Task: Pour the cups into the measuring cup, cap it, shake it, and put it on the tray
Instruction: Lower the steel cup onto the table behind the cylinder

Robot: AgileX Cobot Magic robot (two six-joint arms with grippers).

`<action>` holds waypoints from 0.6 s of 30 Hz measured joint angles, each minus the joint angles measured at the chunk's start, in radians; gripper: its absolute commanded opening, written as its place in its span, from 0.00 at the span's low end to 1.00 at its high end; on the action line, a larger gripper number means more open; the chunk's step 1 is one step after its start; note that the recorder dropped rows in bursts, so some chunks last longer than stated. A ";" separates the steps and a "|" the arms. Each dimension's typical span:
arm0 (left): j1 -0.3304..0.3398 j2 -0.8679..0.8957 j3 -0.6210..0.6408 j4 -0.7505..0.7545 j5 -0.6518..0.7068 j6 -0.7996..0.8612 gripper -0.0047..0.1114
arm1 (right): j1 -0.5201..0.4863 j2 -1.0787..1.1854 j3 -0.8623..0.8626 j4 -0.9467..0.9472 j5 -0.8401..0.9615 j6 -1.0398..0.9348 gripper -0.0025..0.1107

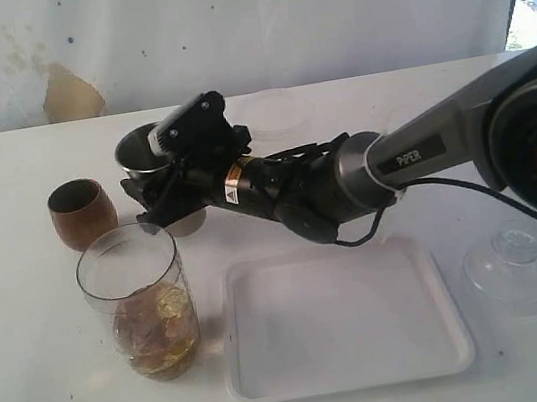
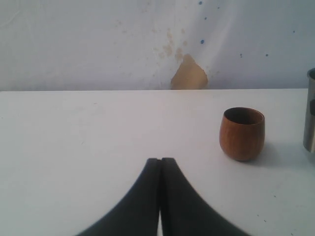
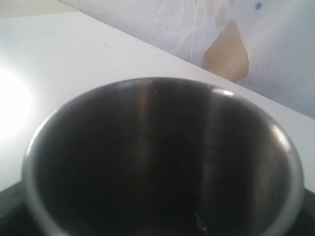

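Tray [image 1: 346, 316]: white and flat, low in the middle of the outside picture.
Measuring cup [image 1: 140, 301]: tall and clear, lower left, just beside the tray, with yellow-brown stuff at its bottom.
Wooden cup [image 1: 81, 213]: brown and round, standing up at the left.
Steel tumbler [image 1: 143, 151]: upper left of the middle.
Right gripper [image 1: 171, 190]: reaches in from the right, jaws wide, holding the steel tumbler.
Left gripper [image 2: 160, 162]: fingers pressed tight together, holding nothing.
Clear lid [image 1: 513, 263]: lower right.

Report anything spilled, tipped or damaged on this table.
No spill shows. The wooden cup and measuring cup stand upright. Only oddity: a tan patch on the back wall, like flaked paint.
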 measured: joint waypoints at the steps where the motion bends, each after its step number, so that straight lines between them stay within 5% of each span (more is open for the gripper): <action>1: 0.000 0.000 0.000 0.000 0.000 0.000 0.04 | 0.000 0.000 0.000 -0.002 0.000 0.000 0.02; 18: 0.000 0.000 0.000 0.000 0.000 0.000 0.04 | 0.000 0.000 -0.016 -0.006 0.092 -0.053 0.02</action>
